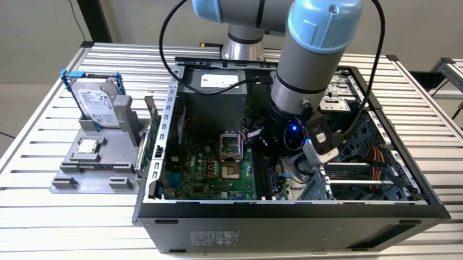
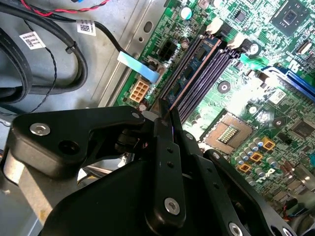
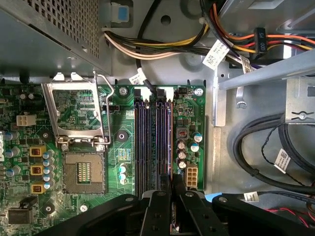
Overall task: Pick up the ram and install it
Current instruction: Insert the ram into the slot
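One computer case point(image 1: 289, 216), one hard drive point(image 1: 97, 103), four memory slots point(image 3: 152, 147).

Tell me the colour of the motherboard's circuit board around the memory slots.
Green, studded with small components; the motherboard shows best in the first wrist view.

Grey arm point(image 1: 304, 70), light-blue joint caps, black cable, black screw-studded pincer point(image 2: 165, 118)

hand point(image 3: 172, 189) over motherboard slots point(image 3: 152, 142) — inside case point(image 1: 289, 208)
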Available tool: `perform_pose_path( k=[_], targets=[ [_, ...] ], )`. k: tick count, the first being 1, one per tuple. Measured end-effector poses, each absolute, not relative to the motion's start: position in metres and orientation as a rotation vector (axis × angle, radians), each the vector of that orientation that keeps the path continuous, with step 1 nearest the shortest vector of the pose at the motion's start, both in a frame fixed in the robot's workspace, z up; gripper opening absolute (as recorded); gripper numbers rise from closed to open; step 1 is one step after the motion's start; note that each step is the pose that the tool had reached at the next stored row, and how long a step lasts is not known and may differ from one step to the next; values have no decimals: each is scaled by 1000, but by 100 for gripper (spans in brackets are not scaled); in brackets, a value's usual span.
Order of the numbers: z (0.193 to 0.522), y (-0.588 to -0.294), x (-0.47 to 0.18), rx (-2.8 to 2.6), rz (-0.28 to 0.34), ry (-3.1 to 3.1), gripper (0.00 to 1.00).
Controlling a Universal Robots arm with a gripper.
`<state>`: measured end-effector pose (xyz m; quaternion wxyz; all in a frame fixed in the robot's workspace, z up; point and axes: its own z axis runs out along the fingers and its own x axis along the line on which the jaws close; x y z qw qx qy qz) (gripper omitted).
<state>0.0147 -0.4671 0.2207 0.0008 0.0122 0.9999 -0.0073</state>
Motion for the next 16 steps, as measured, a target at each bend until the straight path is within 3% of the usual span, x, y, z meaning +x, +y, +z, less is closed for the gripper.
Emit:
perform_pose_path(
  k=[16],
  targets=[
    [220, -467, 15, 38, -22, 3140, 0]
  ],
)
